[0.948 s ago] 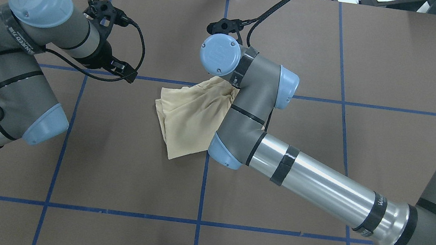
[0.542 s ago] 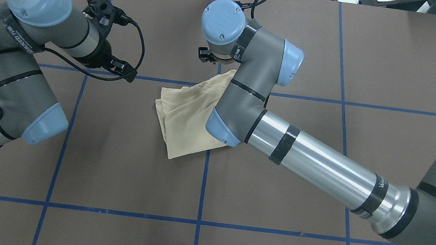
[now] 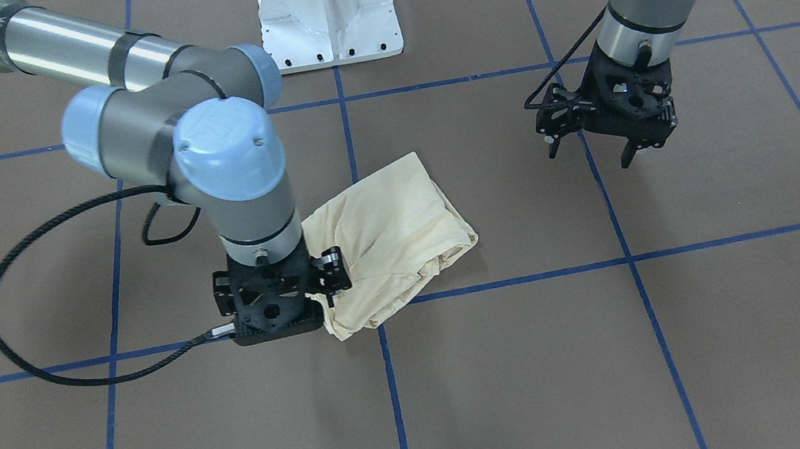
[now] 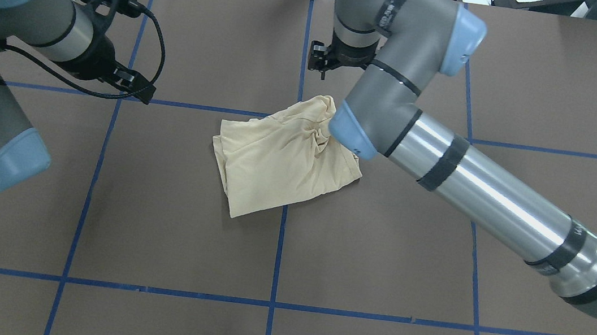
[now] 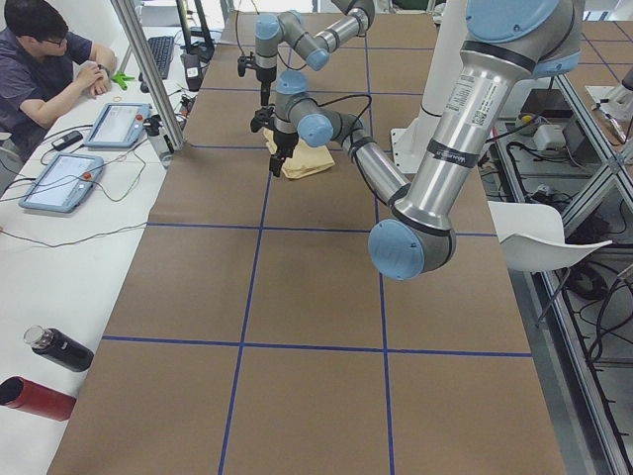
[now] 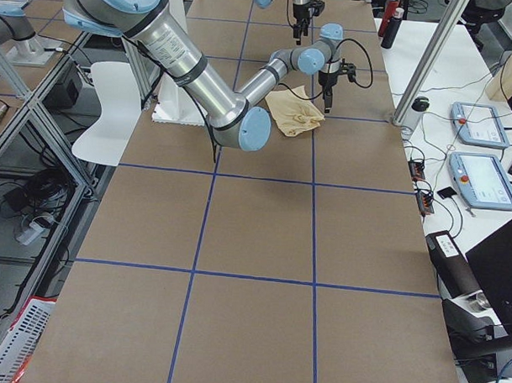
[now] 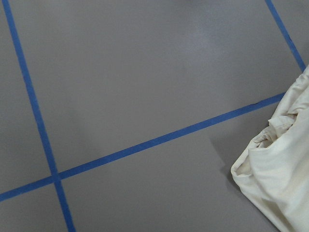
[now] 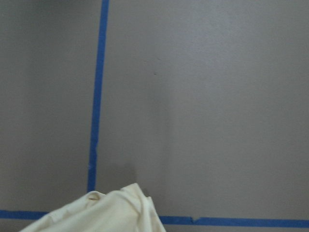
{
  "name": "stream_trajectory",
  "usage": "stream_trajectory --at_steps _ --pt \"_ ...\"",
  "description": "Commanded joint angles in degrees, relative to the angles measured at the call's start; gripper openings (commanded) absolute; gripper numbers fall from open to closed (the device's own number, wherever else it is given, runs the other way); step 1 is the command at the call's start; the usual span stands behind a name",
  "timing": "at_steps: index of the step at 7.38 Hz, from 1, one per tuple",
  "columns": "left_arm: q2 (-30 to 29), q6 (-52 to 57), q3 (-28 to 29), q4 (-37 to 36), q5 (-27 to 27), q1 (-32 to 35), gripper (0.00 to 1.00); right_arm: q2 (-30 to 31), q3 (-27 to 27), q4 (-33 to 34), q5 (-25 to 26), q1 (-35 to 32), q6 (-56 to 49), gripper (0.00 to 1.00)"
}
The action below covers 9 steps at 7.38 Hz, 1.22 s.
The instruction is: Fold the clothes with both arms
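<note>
R gripper [image 4: 324,62] is lifting away beyond shirt's [image 4: 276,159] far edge, empty, jaws wide open; shirt's lying just robot-side, L gripper [image 3: 637,151] farther.

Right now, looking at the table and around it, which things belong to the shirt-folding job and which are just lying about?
Part of the job:
cream shirt
left gripper
right gripper

Just lying about, off the brown table:
black bottle
red bottle
nearer grey tablet
white chair
</note>
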<state>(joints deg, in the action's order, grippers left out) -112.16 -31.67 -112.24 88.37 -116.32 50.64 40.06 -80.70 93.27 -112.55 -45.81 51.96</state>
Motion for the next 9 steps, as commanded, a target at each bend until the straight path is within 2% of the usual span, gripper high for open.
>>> stream_trajectory --at_steps 1,2,3,5,6,7,8,9 --pt "5.5 14.9 -4.6 -4.9 -0.2 8.3 1.0 13.0 -15.2 7.2 -4.9 -7.9 -12.8 1.0" --pt "8.3 22.4 -4.7 -5.0 -0.9 13.4 1.0 18.3 -19.2 8.1 -6.4 -12.0 -20.0 1.0" --pt "12.2 29.1 -4.4 -4.9 -4.3 18.8 1.0 22.9 -20.4 7.9 -8.9 -16.6 -25.2 1.0" --pt "20.5 42.2 -3.6 -4.3 -9.2 31.1 1.0 33.6 -21.2 7.7 -13.3 -26.7 -45.1 1.0" --pt "23.5 42.2 -3.5 -4.3 -10.8 37.3 1.0 39.8 -21.3 7.6 -15.1 -32.9 -52.8 1.0" --pt "27.0 42.5 -1.9 -4.5 -10.4 39.3 1.0 45.6 -21.0 7.6 -16.0 -39.2 -62.2 1.0" --pt "27.4 42.7 3.1 -3.7 -10.7 40.9 1.0 49.6 -20.1 7.6 -15.9 -43.9 -70.0 1.0" --pt "27.3 42.7 4.3 -4.1 -10.9 42.2 1.0 52.4 -19.8 7.7 -15.7 -46.8 -71.7 1.0"
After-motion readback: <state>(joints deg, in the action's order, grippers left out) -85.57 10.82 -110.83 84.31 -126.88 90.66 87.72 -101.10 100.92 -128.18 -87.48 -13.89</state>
